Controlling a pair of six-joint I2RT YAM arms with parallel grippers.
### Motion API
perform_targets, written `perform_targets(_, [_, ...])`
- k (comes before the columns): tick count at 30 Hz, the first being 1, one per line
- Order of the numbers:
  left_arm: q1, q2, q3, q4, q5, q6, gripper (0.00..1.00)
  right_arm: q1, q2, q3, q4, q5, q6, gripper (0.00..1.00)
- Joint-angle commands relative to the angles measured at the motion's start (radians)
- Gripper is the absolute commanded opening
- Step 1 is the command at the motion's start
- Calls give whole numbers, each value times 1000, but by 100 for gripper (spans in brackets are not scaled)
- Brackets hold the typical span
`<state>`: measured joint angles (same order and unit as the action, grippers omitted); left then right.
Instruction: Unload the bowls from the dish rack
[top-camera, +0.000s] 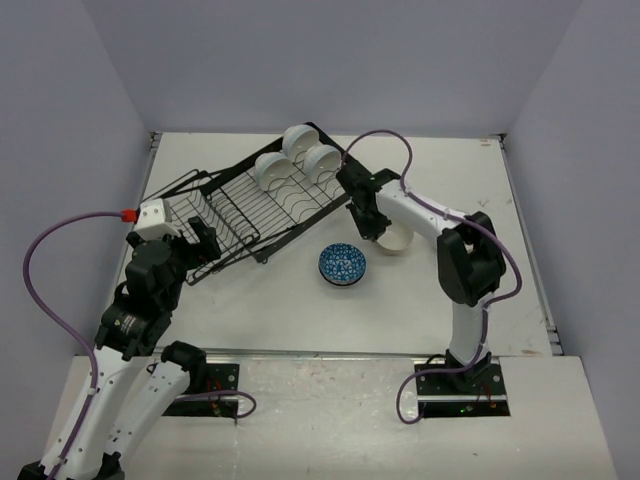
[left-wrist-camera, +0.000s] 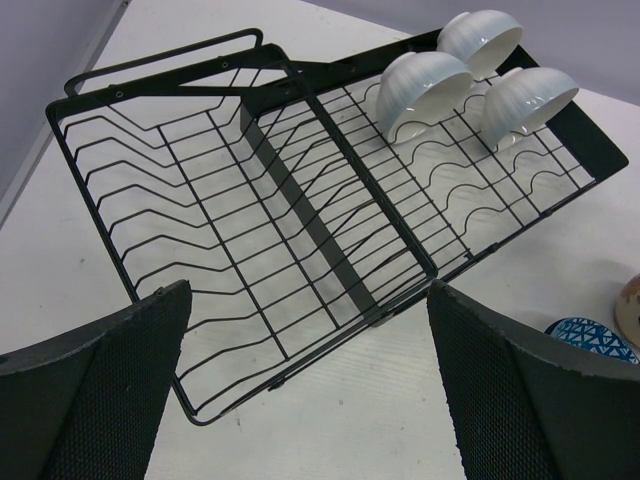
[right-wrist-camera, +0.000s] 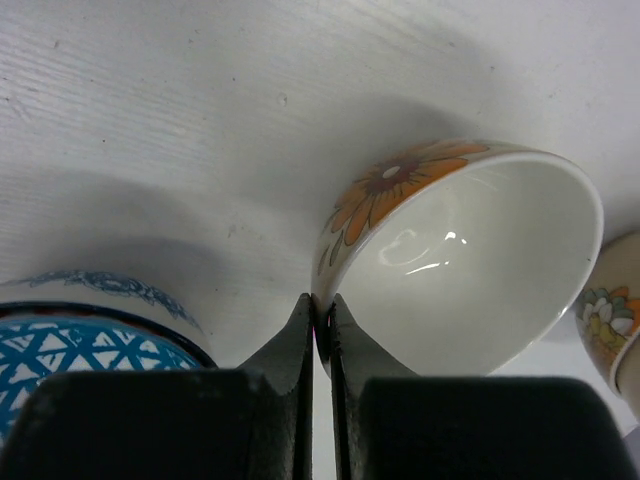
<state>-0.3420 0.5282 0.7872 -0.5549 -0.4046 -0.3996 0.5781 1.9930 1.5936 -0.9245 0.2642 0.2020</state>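
The black wire dish rack (top-camera: 250, 205) lies slanted across the table's far left and fills the left wrist view (left-wrist-camera: 280, 200). Three white bowls (top-camera: 298, 140) stand at its far end (left-wrist-camera: 425, 90). My right gripper (right-wrist-camera: 322, 315) is shut on the rim of a tilted bowl with orange flowers outside (right-wrist-camera: 460, 270) (top-camera: 397, 238), just right of the rack. A blue-and-white patterned bowl (top-camera: 342, 264) sits on the table beside it (right-wrist-camera: 90, 335). My left gripper (left-wrist-camera: 310, 400) is open and empty at the rack's near end (top-camera: 205, 245).
A second flower-patterned bowl (right-wrist-camera: 620, 320) shows at the right edge of the right wrist view, close to the held one. The white table (top-camera: 300, 310) is walled in by grey panels on three sides.
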Motion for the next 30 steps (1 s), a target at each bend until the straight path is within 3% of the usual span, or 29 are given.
perform_targets(1, [-3,-2,-8,43,-2,21,100,-1,-169,69,-60,104,1,0])
perform_targets(6, [-5,-8,-8,43,-2,21,100,-96,-264,152,-178,161,-10,0])
perform_targets(8, [-5,-11,-8,43,-2,21,100,-194,-289,148,-198,141,-6,0])
perform_targets(15, [-5,-10,-6,46,9,21,100,-397,-335,60,-131,78,-44,0])
perform_targets(30, [-5,-14,-8,44,10,21,100,-437,-284,-58,-54,47,-13,0])
